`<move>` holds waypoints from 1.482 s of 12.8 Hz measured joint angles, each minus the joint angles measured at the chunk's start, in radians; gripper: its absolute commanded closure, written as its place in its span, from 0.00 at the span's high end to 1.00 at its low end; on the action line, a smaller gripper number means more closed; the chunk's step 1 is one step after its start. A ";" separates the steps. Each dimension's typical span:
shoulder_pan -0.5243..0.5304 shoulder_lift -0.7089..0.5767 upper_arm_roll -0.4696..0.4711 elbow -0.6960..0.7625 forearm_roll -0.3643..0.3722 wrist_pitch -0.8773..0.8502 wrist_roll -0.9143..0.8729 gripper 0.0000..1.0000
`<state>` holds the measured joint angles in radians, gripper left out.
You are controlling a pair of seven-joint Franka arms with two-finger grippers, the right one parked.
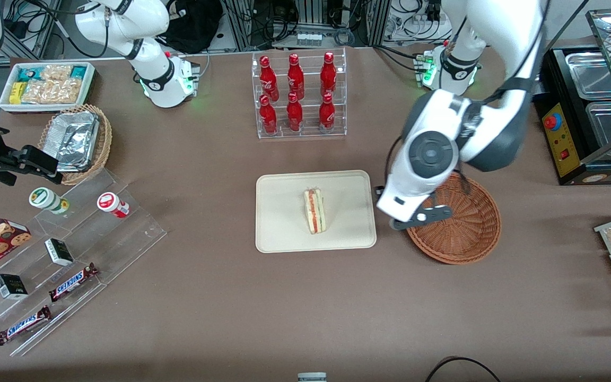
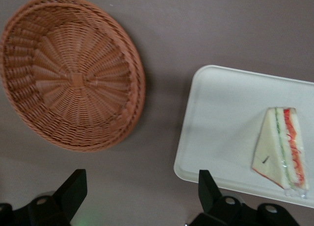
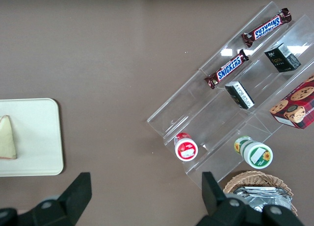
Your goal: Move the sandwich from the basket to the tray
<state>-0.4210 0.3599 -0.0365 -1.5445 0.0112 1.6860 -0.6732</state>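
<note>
The sandwich [image 1: 315, 211], a pale bread wedge with red and green filling along its edge, lies on the cream tray [image 1: 279, 212] in the middle of the table. The reddish-brown wicker basket [image 1: 470, 228] beside the tray holds nothing. My left gripper [image 2: 141, 182] hangs open over bare tabletop between the basket [image 2: 71, 71] and the tray [image 2: 221, 118], with nothing between its fingers. The sandwich [image 2: 282, 147] rests apart from the gripper. In the front view the arm's white hand [image 1: 409, 191] overlaps the basket's rim on the tray's side.
A clear rack of red bottles [image 1: 297, 95] stands farther from the front camera than the tray. Toward the parked arm's end are acrylic steps with Snickers bars [image 1: 72, 281], a tan foil basket [image 1: 75, 140] and a snack bin [image 1: 45, 85]. A roller grill [image 1: 592, 116] sits toward the working arm's end.
</note>
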 measured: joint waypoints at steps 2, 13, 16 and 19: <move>0.041 -0.049 0.000 -0.038 0.000 -0.002 0.039 1.00; 0.329 -0.320 -0.138 -0.178 0.000 -0.136 0.375 1.00; 0.382 -0.357 -0.146 -0.176 0.000 -0.201 0.506 1.00; 0.437 -0.405 -0.135 -0.166 0.000 -0.278 0.613 1.00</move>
<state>0.0157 -0.0454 -0.1713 -1.7104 0.0114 1.4076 -0.0599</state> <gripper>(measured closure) 0.000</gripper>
